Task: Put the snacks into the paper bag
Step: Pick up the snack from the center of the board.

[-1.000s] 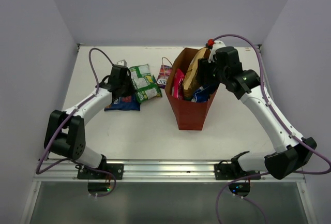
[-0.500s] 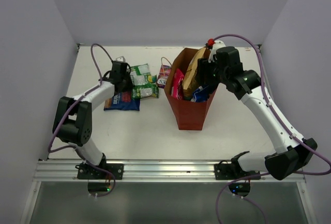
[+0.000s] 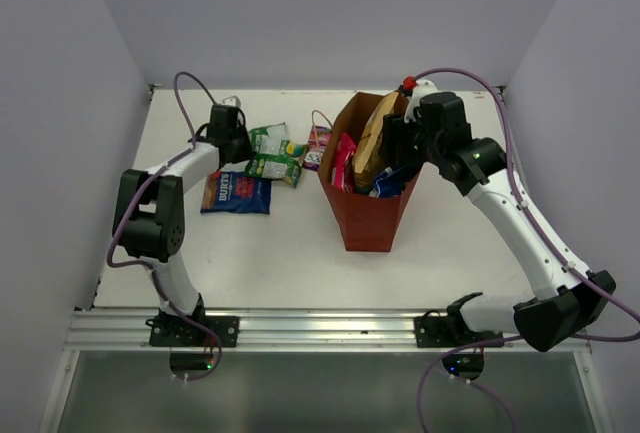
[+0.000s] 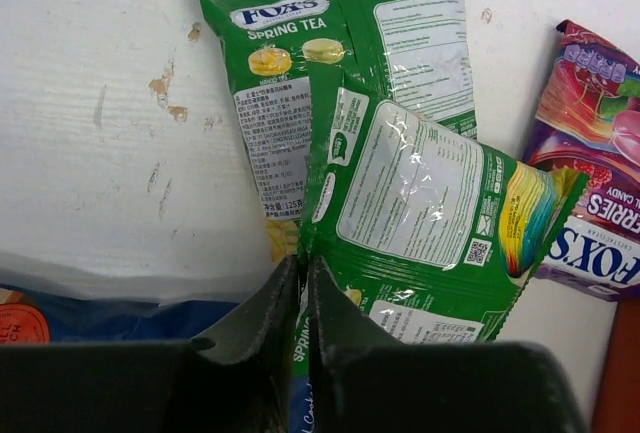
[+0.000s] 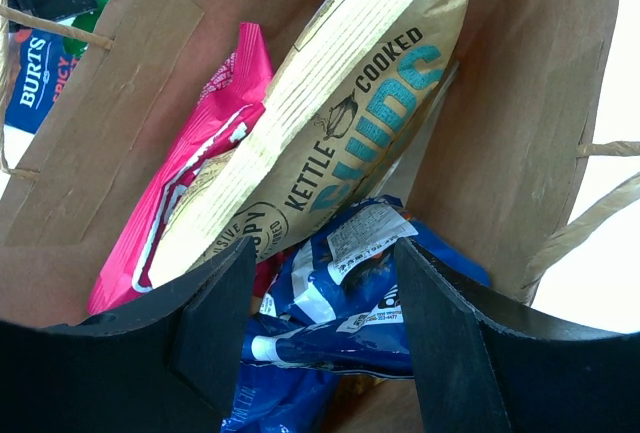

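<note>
My left gripper (image 3: 232, 143) (image 4: 303, 288) is shut, pinching the left edge of a green snack packet (image 4: 430, 203) that lies across another green packet (image 4: 285, 63) on the table; both show in the top view (image 3: 274, 156). A purple candy packet (image 4: 600, 183) (image 3: 318, 143) lies to their right. A blue packet (image 3: 237, 193) (image 4: 110, 318) lies nearer. The red-brown paper bag (image 3: 365, 215) (image 5: 540, 83) stands upright, holding a pink packet (image 5: 215, 153), a tan packet (image 5: 350, 103) and a blue-and-white packet (image 5: 350, 303). My right gripper (image 3: 397, 148) (image 5: 322, 293) is open and empty over the bag's mouth.
The bag's twine handles (image 5: 610, 213) hang at its sides. White walls close in the table (image 3: 300, 263) at the left, back and right. A small white part of the left arm shows behind the left gripper.
My left gripper has moved toward the back of the table, and the green packets have bunched up and shifted with it. The right arm and the bag have not moved.
</note>
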You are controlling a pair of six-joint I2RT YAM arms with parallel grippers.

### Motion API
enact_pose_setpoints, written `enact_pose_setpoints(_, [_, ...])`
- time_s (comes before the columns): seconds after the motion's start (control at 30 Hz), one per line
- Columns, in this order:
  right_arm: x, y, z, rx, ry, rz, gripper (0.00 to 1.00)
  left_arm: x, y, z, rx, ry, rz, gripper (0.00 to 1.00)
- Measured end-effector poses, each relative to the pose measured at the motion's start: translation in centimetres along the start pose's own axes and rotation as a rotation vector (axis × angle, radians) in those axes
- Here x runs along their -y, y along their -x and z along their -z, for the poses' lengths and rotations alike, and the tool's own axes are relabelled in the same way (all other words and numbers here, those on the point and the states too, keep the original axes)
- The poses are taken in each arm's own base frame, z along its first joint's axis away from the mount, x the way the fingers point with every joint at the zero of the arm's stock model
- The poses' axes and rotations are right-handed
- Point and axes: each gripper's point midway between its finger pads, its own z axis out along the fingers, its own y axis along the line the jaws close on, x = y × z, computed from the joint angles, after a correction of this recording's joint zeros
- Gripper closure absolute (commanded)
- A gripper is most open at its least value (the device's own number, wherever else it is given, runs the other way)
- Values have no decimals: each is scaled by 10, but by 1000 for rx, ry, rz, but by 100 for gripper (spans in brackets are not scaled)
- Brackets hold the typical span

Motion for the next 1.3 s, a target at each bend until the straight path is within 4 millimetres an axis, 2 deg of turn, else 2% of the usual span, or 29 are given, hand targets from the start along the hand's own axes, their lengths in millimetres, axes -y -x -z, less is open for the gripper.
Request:
enact_pose_setpoints(0.07, [0,0,0,0,0,0,38,-1,0,0,-10,-18,2,78])
enact_pose_setpoints(0.23, [0,0,0,2,0,0,38,-7,0,2,-42,-62,17,70])
enact_pose_setpoints(0.27, [0,1,0,3,1,0,38,-9,0,3,-49,-71,22,51])
enact_pose_setpoints(0.3, [0,1,0,3,1,0,38,-12,0,3,-57,-81,19,47])
enact_pose_setpoints(0.4, [0,1,0,3,1,0,38,-14,-1,5,-82,-123,42,43])
enact_pose_setpoints(0.63, [0,1,0,3,2,0,38,-2,-25,0,-189,-238,60,43])
enact_pose_setpoints(0.77, [0,1,0,3,2,0,38,4,-36,-1,-231,-283,73,54])
enact_pose_setpoints(0.9, [0,1,0,3,2,0,38,8,-41,1,-247,-317,80,58])
enact_pose_setpoints(1.1, [-1,1,0,3,3,0,38,18,-46,4,-268,-364,88,58])
enact_pose_setpoints(1.3, [-1,1,0,3,3,0,38,25,-66,7,-315,-395,110,55])
